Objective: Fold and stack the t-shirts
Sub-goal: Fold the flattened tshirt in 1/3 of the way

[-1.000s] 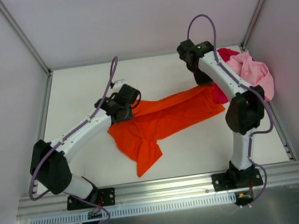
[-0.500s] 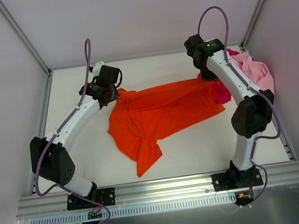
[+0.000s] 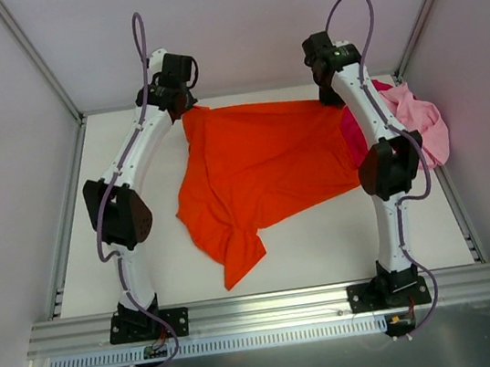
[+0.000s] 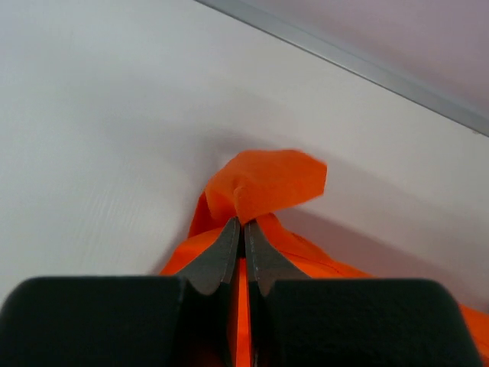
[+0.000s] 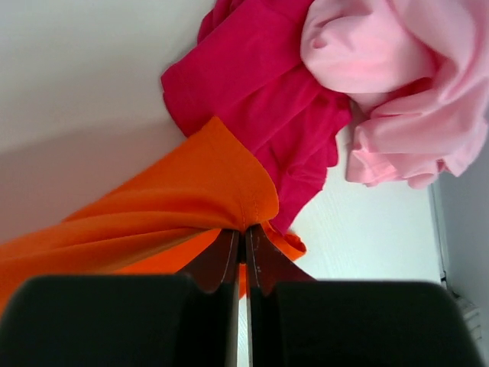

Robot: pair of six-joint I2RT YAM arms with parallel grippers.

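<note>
Orange t-shirt [image 3: 262,172] is light, limp cloth, so I'd expect sag and wrinkles wherever it's unsupported; the edge corners look like the sane grab points. Left gripper [image 4: 238,229] and right gripper [image 5: 243,233] each have their fingers pressed together, pinching 1 corner of its far edge. That edge runs left-right across the back of the table [image 3: 328,245]. The body trails near-left with the tail bunched. Red t-shirt [image 5: 252,84] and pink t-shirt [image 5: 397,76] are heaped far right.
</note>
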